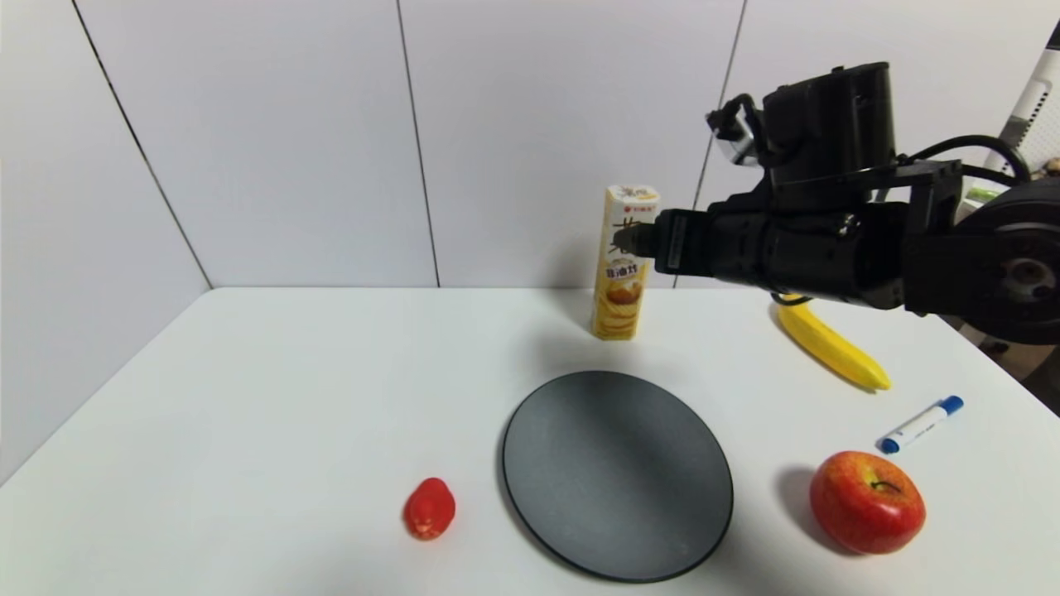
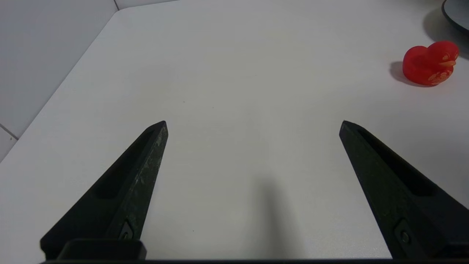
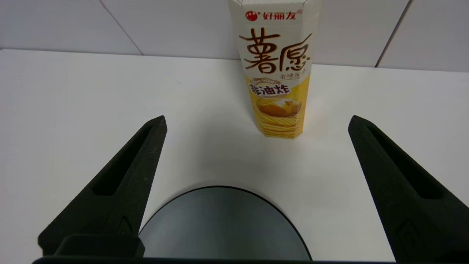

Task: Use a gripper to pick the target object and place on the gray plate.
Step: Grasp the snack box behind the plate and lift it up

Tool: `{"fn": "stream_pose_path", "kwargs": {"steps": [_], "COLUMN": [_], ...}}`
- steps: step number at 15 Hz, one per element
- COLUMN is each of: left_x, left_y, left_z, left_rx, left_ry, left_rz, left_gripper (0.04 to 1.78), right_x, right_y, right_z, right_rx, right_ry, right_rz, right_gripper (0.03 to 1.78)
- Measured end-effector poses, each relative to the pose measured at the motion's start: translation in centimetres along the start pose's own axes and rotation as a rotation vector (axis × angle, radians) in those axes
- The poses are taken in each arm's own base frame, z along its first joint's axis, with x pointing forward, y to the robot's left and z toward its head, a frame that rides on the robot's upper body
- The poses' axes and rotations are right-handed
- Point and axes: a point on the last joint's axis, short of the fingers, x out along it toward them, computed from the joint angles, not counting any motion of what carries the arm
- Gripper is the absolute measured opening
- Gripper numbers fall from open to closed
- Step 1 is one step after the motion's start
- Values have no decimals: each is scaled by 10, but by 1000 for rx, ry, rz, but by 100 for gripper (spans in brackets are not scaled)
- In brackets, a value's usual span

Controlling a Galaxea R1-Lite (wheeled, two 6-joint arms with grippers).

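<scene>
- Yellow carton (image 1: 625,261) stands upright at the back of the white table (image 1: 273,414), near the wall, just behind the gray plate (image 1: 617,473) and apart from it.
- Right hand (image 3: 256,121) is raised above the table, pointed at the carton's upper half. Fingers (image 3: 124,176) spread wide, released, holding nothing.
- From the right wrist view the carton sits between the two fingertips but farther off, not touched. Plate's far rim shows below the hand.
- In the head view the hand tip (image 1: 633,240) overlaps the carton face; cannot tell contact from there.
- Left hand (image 2: 253,124) is low over bare table on the left side, fingers (image 2: 121,194) also spread, nothing between them.
- Red duck toy (image 1: 429,507) sits just left of the plate; it also shows in the left wrist view (image 2: 430,63).
- Banana (image 1: 831,343) lies right of the carton, partly under the right arm.
- Blue-capped marker (image 1: 921,424) lies in front of the banana, apple (image 1: 866,501) in front of that, right of the plate.
</scene>
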Motion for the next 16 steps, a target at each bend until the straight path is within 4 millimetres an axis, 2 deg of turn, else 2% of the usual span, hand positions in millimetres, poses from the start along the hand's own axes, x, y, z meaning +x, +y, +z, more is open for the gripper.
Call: {"fn": "stream_pose_path", "kwargs": {"steps": [8, 11, 16], "left_x": [0, 0, 0], "left_y": [0, 0, 0], "left_z": [0, 0, 0], "left_rx": [0, 0, 0], "left_ry": [0, 0, 0], "left_rz": [0, 0, 0], "left_gripper": [169, 169, 169], "right_x": [57, 77, 99], "right_y": [5, 2, -11], "right_z": [-19, -24, -31], "right_rx": [-10, -60, -149], "right_ry": [-150, -212, -262], "right_rz": [25, 17, -23], "right_gripper": [171, 171, 171]}}
